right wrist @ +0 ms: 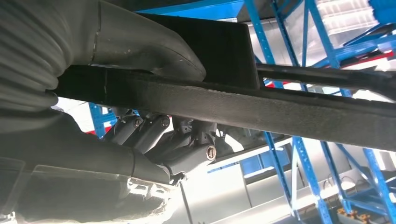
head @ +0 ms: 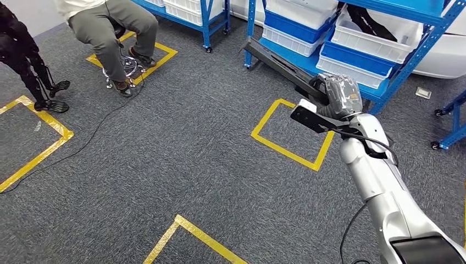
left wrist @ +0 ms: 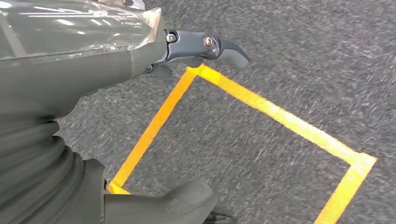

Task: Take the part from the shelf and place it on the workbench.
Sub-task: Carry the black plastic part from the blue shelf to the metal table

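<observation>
My right hand (head: 340, 96) is raised in front of the blue shelf (head: 423, 49) and grips a long black part (head: 275, 60), which points up and to the left above the floor. In the right wrist view the part (right wrist: 280, 109) is a dark bar crossing the picture, with the thumb over it and the fingers (right wrist: 187, 149) curled under it. My left hand (left wrist: 70, 93) hangs over grey carpet with nothing in it. Its finger (left wrist: 210, 46) and thumb (left wrist: 177, 200) are apart.
White and blue bins (head: 362, 33) fill the shelf. A second blue rack (head: 206, 22) stands further back. A person (head: 110, 27) sits on a stool at the upper left, with a cable (head: 82, 143) trailing on the carpet. Yellow tape squares (head: 291, 148) mark the floor.
</observation>
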